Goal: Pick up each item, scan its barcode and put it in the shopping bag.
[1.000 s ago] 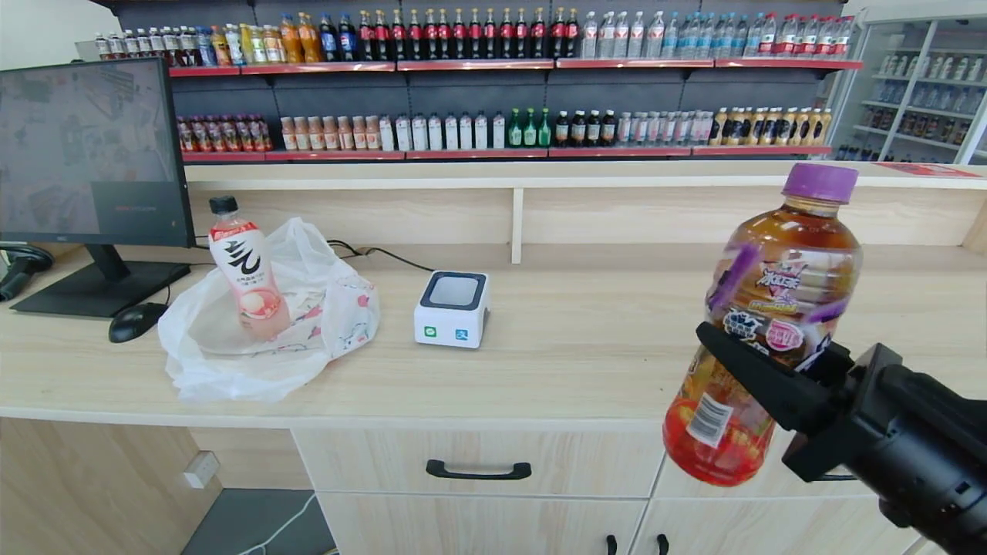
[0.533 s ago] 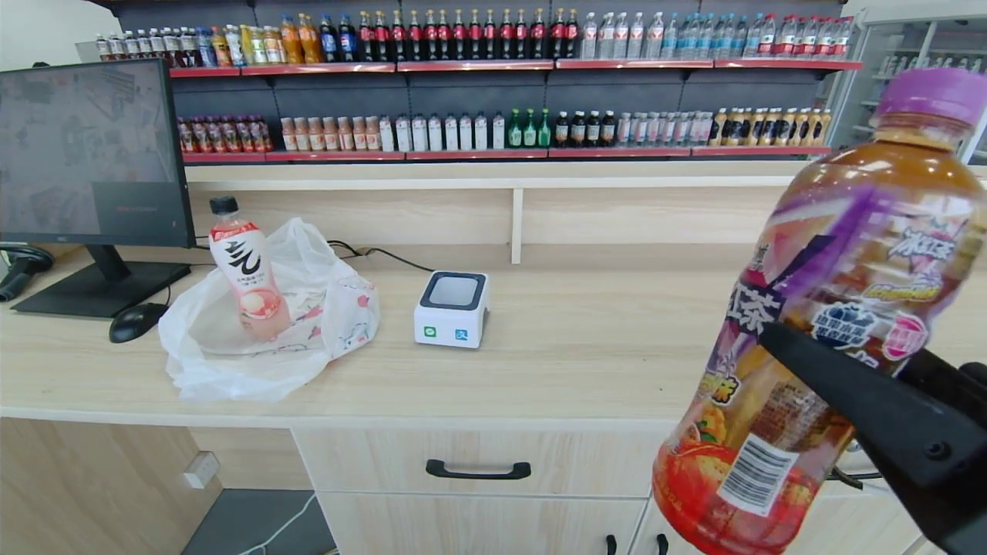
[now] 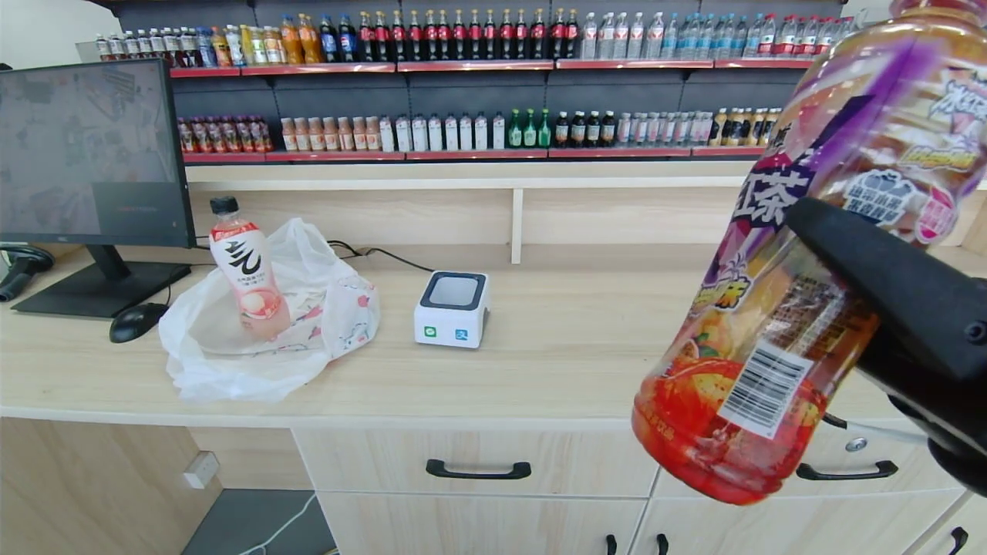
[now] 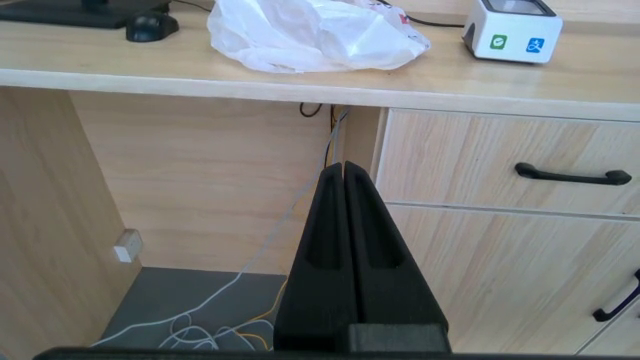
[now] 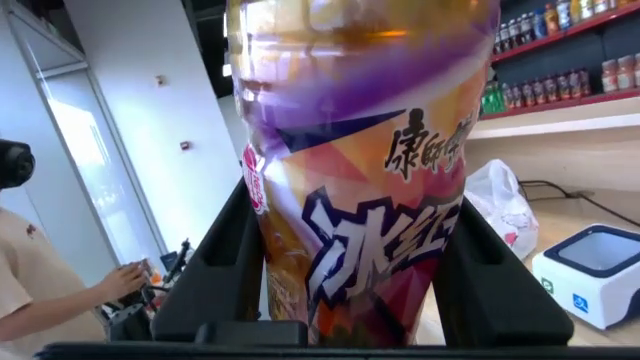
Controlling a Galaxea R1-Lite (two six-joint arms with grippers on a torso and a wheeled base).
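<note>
1. The right gripper [image 5: 360,265] clamps the tea bottle [image 3: 786,293] around its labelled middle, one black finger on each side. The bottle hangs tilted in the air at the right of the head view, close to the camera and off the counter [image 3: 578,362].
2. The left gripper [image 4: 343,185] has its fingers pressed together on nothing. It sits in front of the cabinet, at about counter height.
3. The step in hand looks like the scan. The barcode [image 3: 763,389] sits low on the bottle, toward the frame's lower right, and faces the camera. The scanner [image 3: 452,308] stands at centre frame with its window turned up.
4. To do the scan well, I judge the bottle should be carried left over the scanner. The wrist should then roll so the barcode looks down at the window, held near it without touching. The clamp should stay firm, because the bottle looks full and smooth and could slip as it tips.
5. The bag [image 3: 262,339] lies left of the scanner with a pink bottle [image 3: 247,270] standing in it, so one item seems done. The tea should be set beside that bottle, not onto it.
6. Some things are hard to see.
   - The tea's cap is cut off by the top edge of the head view.
   - The far finger is hidden behind the bottle there.
   - The bag's mouth is crumpled, and how wide it opens cannot be told.
</note>
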